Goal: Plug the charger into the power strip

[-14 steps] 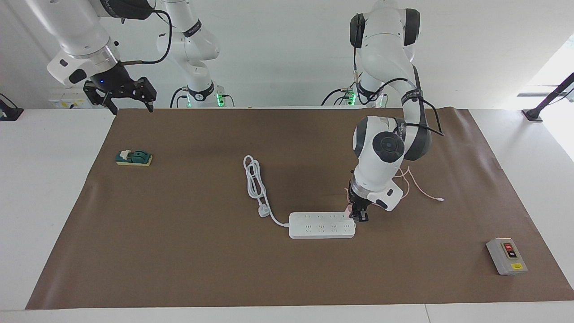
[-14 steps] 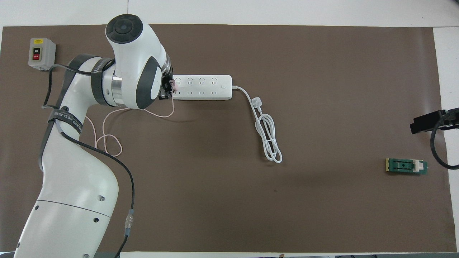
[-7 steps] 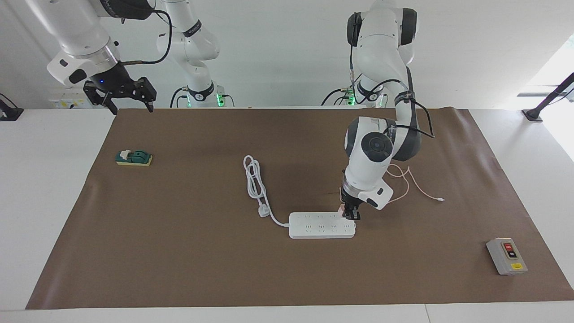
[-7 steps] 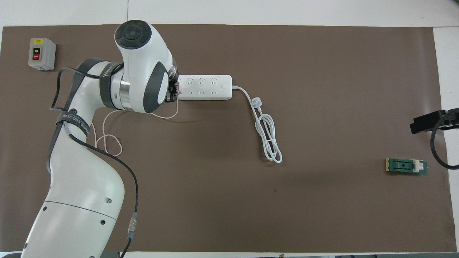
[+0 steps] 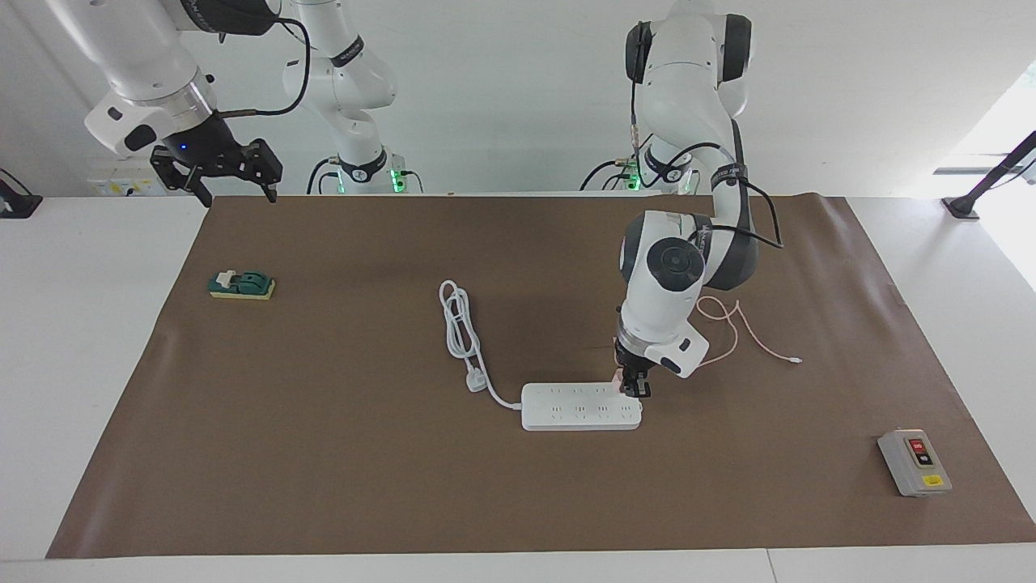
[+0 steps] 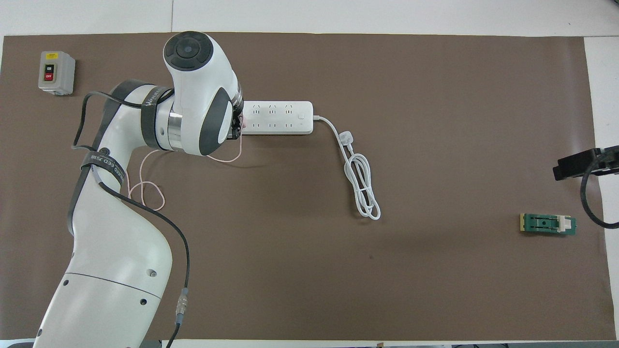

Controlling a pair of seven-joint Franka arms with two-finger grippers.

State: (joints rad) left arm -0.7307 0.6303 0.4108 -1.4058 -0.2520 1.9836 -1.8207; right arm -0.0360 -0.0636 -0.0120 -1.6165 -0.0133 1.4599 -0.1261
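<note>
The white power strip [image 5: 581,406] [image 6: 278,117] lies flat in the middle of the brown mat. My left gripper [image 5: 633,387] [image 6: 237,126] is shut on the pale-pink charger [image 5: 619,375] [image 6: 244,123] and holds it down at the strip's end toward the left arm's side, on the row nearer the robots. The wrist hides that end of the strip in the overhead view, so I cannot tell how deep the prongs sit. The thin pink cable [image 5: 745,336] [image 6: 145,193] trails in loops on the mat. My right gripper [image 5: 240,194] waits open above the mat's edge.
The strip's thick white cord and plug [image 5: 463,328] [image 6: 360,186] lie coiled beside it. A grey box with red and black buttons [image 5: 914,461] [image 6: 56,72] sits at the left arm's end. A green and yellow block [image 5: 242,285] [image 6: 548,224] lies at the right arm's end.
My left arm has shifted a little toward the right arm's end, keeping the charger at the strip's end. The right arm has not moved.
</note>
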